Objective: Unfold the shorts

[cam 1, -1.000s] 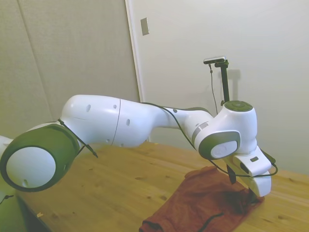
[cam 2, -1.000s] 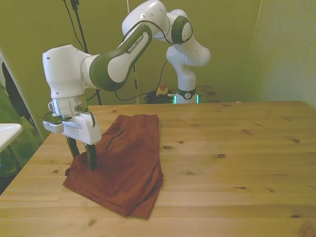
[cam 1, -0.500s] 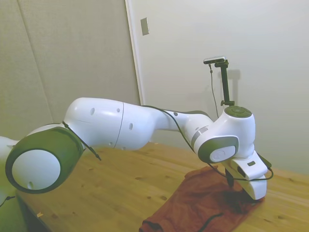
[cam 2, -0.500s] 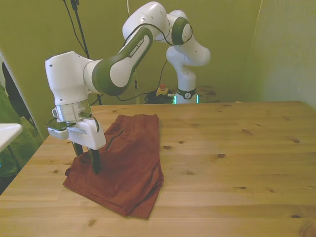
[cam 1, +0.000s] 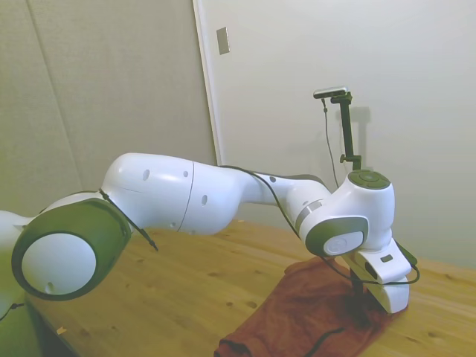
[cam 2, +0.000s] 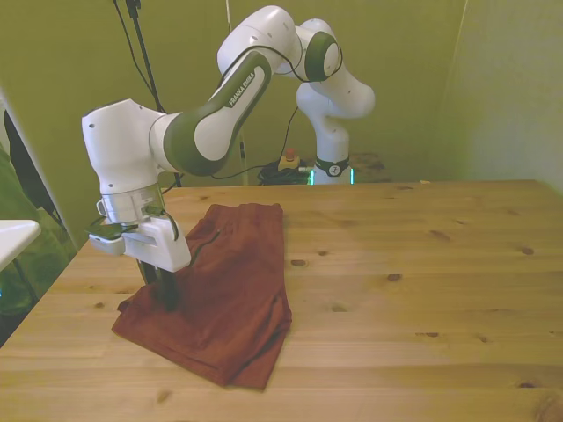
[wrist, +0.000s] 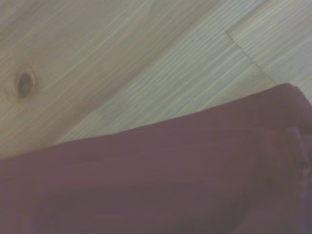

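Rust-red shorts (cam 2: 220, 294) with a dark drawstring (cam 2: 204, 249) on the pale knotty wooden surface (cam 2: 422, 281); white-and-grey-green arm (cam 2: 211, 123).

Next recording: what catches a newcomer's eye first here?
The rust-red folded shorts on the wooden table, toward the front view's left. The white arm bends down over them, its tool planted on the fabric near their left corner. The wrist view shows the cloth's edge against bare wood.

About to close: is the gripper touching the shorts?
Touching. The front view shows the gripper with its tips pressed into the shorts near their edge.
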Controlling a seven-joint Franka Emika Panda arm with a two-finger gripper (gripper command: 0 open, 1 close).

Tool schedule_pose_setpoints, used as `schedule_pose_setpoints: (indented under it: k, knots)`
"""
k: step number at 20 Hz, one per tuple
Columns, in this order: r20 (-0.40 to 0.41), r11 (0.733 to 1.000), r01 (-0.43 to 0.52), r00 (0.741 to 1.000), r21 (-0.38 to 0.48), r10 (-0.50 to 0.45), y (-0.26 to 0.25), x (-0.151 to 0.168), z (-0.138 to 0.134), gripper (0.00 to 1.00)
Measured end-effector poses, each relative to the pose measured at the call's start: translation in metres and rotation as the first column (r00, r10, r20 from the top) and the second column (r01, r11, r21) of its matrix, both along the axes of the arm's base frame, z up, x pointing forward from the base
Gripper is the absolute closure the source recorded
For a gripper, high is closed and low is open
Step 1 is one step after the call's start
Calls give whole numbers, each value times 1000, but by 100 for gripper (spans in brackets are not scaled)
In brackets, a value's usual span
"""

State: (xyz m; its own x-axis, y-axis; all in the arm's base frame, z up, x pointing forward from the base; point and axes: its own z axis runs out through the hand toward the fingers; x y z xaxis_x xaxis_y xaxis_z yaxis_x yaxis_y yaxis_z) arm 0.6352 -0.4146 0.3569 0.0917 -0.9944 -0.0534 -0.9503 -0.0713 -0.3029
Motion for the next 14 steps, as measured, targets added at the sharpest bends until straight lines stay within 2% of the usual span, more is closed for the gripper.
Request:
schedule_pose_setpoints:
  k: [9, 14]
  knots:
    - [7, 999, -31, 999, -11, 31, 1, 1, 2, 100]
    - [32, 997, -67, 997, -32, 69, 11, 5, 23, 100]
